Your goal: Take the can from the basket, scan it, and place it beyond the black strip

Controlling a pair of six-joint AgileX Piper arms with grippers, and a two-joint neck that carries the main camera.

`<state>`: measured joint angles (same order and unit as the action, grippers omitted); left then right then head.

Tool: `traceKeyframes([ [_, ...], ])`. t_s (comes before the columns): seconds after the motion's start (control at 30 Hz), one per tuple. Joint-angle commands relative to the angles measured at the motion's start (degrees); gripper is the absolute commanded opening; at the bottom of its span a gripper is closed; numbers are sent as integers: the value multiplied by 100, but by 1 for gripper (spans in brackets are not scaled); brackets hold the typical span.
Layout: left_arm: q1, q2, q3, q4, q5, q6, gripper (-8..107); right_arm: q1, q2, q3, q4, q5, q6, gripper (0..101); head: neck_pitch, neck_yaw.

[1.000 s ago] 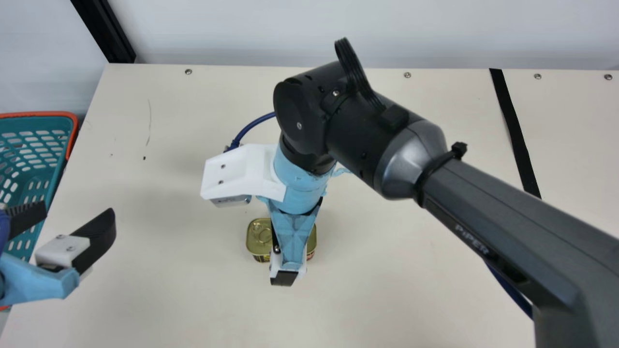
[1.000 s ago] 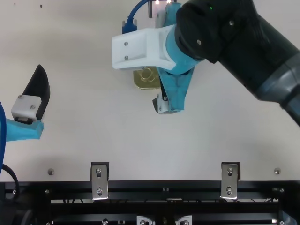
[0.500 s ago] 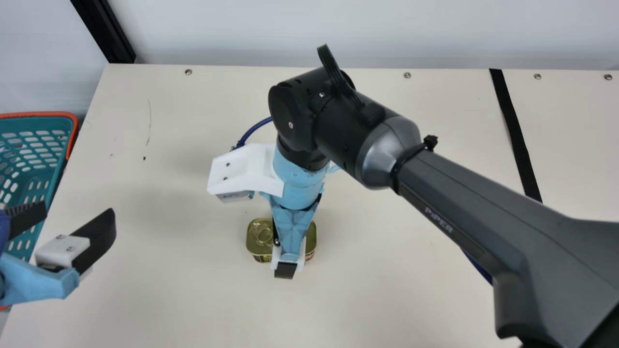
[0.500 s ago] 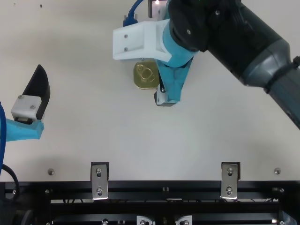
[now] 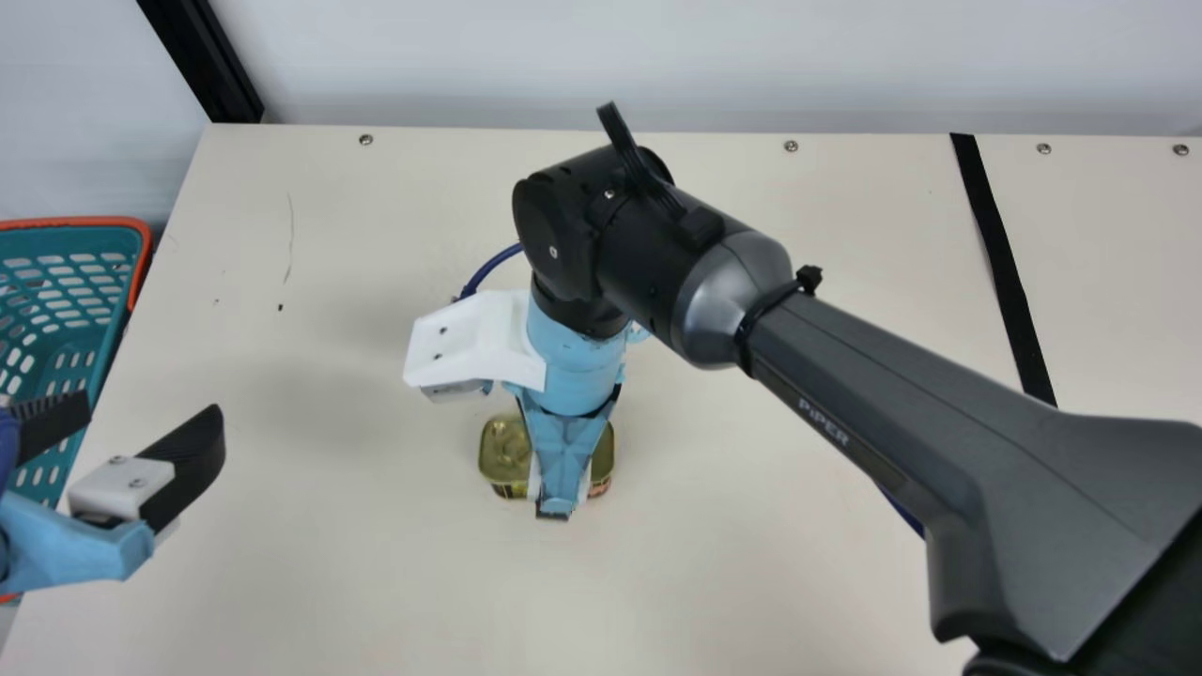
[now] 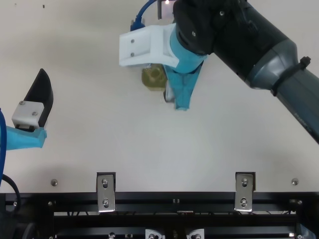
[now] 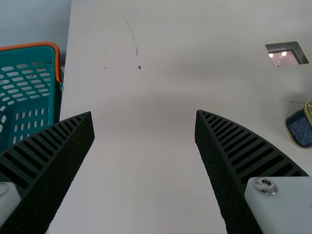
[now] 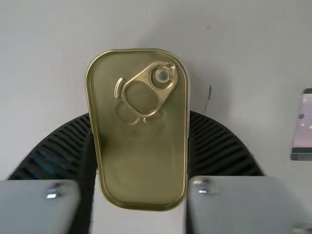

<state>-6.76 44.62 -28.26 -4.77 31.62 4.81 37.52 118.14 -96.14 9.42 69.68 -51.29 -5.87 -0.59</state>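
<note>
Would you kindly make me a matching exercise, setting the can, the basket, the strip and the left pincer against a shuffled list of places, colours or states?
Things:
1. can
2. basket
3. strip
4. left pincer

Places, colours or states:
A. long and black
B. open, with nothing between its fingers
C. between the fingers of the right pincer
D. teal with an orange rim

Right pairs: 1-C, 2-D, 3-A, 4-B
</note>
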Motion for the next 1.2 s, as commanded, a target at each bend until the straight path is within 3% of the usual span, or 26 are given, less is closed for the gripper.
traceKeyframes([
  [0.0, 0, 0, 0, 0, 0, 0, 90, -31, -55, -1, -15, 22, 5, 0, -28, -8],
  [0.23, 0, 0, 0, 0, 0, 0, 90, -251, -362, -227, 259, 20, 63, 0, -28, -8],
  [0.33, 0, 0, 0, 0, 0, 0, 90, -380, -574, -138, 540, -258, 53, 0, -28, -8],
  [0.8, 0, 0, 0, 0, 0, 0, 90, -990, -1453, 966, 2686, -1987, -842, 0, -28, -8],
  [1.17, 0, 0, 0, 0, 0, 0, 90, -1357, -1492, 1691, 4345, -2738, -2077, 0, -28, -8],
])
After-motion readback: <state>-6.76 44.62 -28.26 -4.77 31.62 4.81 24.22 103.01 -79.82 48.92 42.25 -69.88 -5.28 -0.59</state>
